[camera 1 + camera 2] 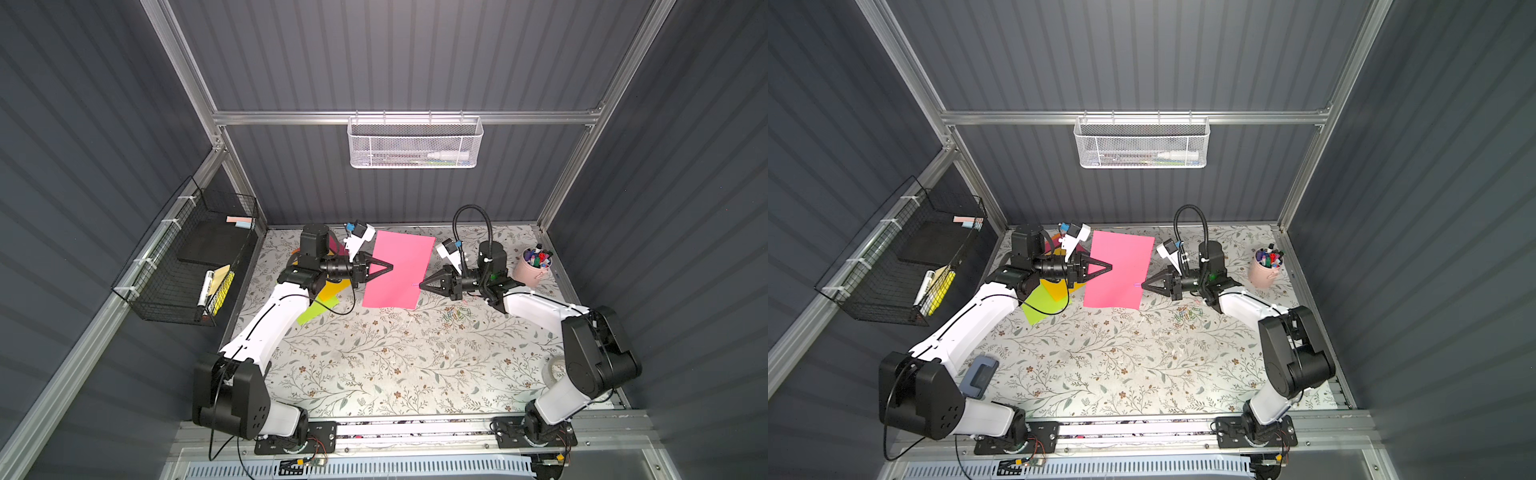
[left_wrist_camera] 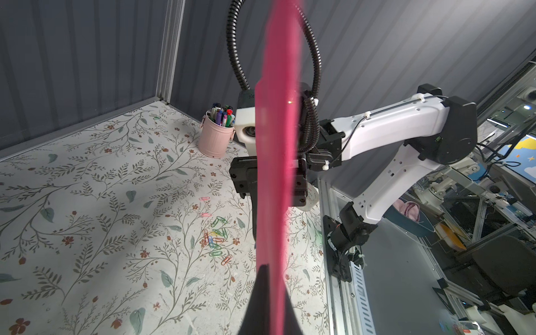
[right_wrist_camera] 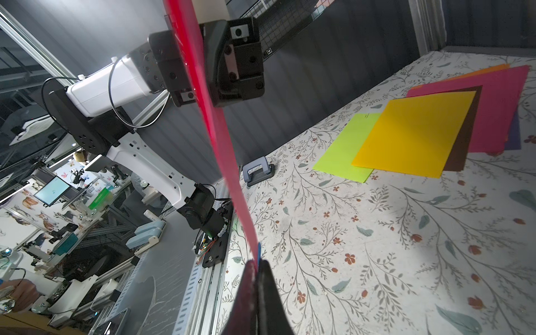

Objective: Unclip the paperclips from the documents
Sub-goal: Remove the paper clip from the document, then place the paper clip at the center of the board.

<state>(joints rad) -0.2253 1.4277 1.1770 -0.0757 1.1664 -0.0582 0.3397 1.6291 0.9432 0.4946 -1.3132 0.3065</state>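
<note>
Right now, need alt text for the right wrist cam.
A pink sheet, seen edge-on, is held between the right gripper, shut on a blue paperclip at its near edge, and the left gripper clamping the far edge. Behind, a fanned stack of coloured sheets and a grey hole punch lie on the floral table.

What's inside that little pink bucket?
Coloured markers stand in the pink bucket, tips poking above its rim. Its wall hides their lower halves and anything beneath.
</note>
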